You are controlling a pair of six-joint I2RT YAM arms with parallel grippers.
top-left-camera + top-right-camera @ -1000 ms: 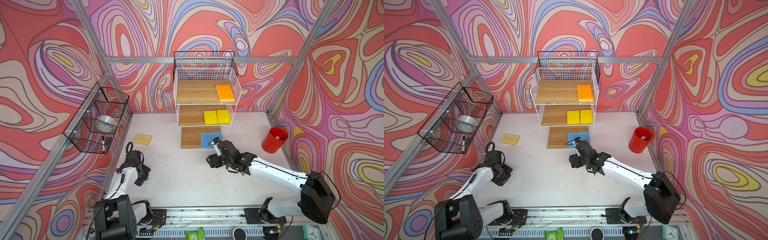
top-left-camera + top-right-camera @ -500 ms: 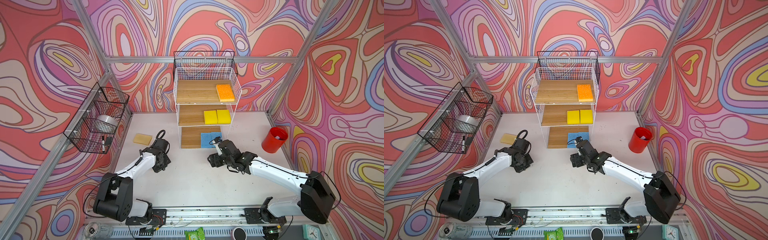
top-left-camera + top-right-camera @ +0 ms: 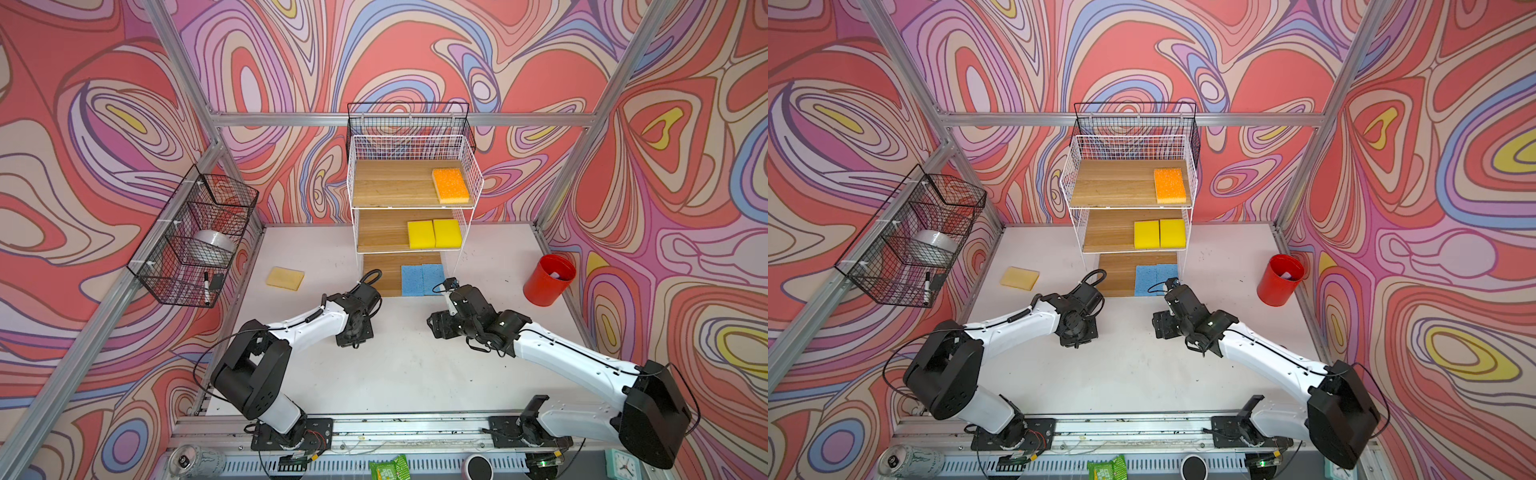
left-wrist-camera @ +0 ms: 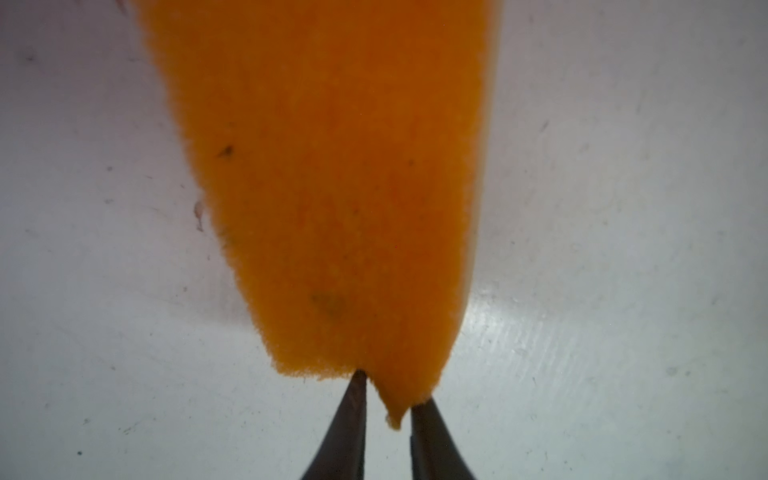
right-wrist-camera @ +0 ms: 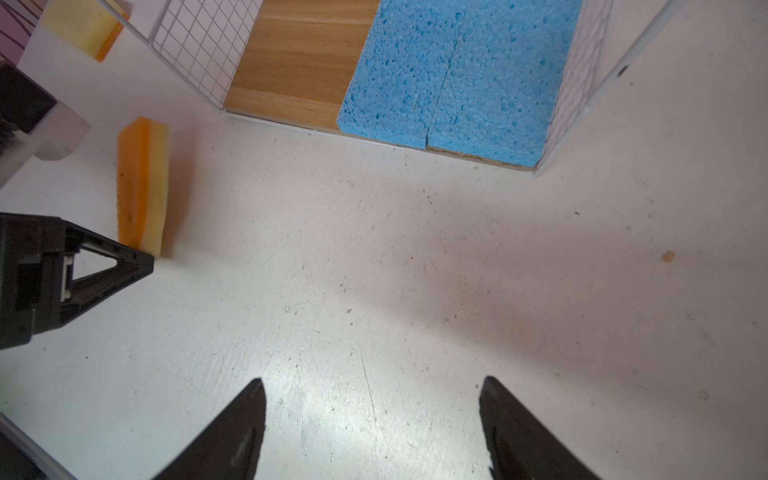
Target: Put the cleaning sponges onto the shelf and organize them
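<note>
We count five sponges already on the shelf (image 3: 390, 185): one orange sponge (image 3: 451, 185) at the right end of the top tier, two yellow sponges (image 3: 421, 235) side by side on the middle tier, and two blue sponges (image 3: 412, 280) touching each other on the bottom tier. Two more sponges are in view, not yet shelved; both are on the surface (image 3: 395, 374). The pale sponge (image 3: 285, 278) lies flat, pale side up, left of the shelf and well apart from both arms. The second orange sponge (image 5: 141, 187) stands on edge near the shelf's front left corner. The left hand (image 4: 390, 411) has its fingertips on either side of one corner of this sponge, with a narrow gap between them; we cannot tell whether they pinch it or merely flank it. The right hand (image 5: 372, 381) is spread wide and empty, low over the surface in front of the blue sponges. We judge the task well past halfway: both loose sponges probably belong on the top tier, where most of the board is bare.
</note>
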